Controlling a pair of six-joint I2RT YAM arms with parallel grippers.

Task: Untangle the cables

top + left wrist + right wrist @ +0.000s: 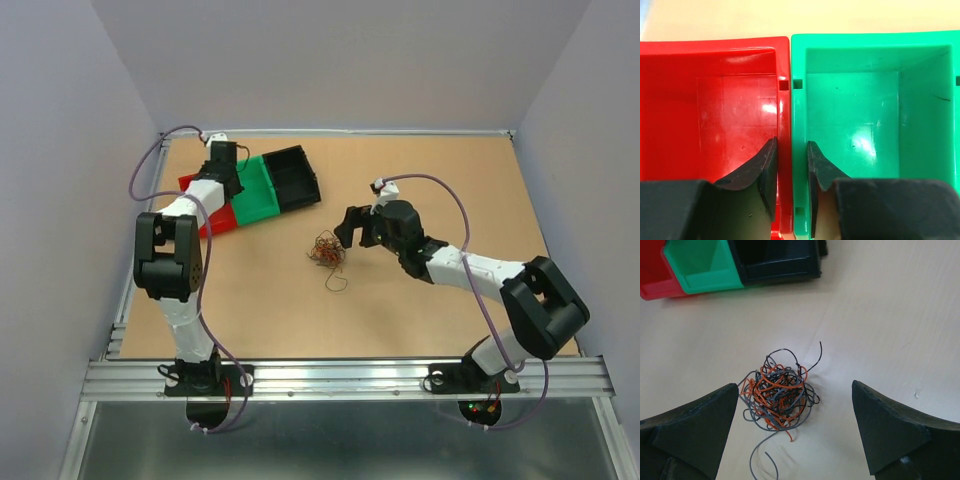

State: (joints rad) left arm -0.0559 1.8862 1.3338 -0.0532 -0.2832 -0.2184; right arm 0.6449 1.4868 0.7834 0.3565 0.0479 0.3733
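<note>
**Top external view.** The cables (327, 250), a small clump of reddish-orange and dark wire loops, lie on the tan table (430, 170) near its middle, with one loose strand trailing toward the near edge. The right gripper (350, 228) hangs just beside the clump on its right. The left gripper (224, 165) is over a row of a red bin (222, 220), a green bin (262, 195) and a black bin (295, 178) at the far left.

**Left wrist view.** One of the left gripper's (791, 145) fingers (767, 167) is over the red bin (715, 47), the other over the green bin (870, 40). The bins' adjoining walls run through the narrow gap between them. Whether the jaws press on these walls cannot be told. No wire shows here.

**Right wrist view.** The right gripper (794, 384) is spread wide and holds nothing. The cables (777, 395) lie on the table (880, 315) between its fingers (695, 425), touching neither. The red bin (652, 275), green bin (702, 265) and black bin (775, 260) stand well beyond.
</note>
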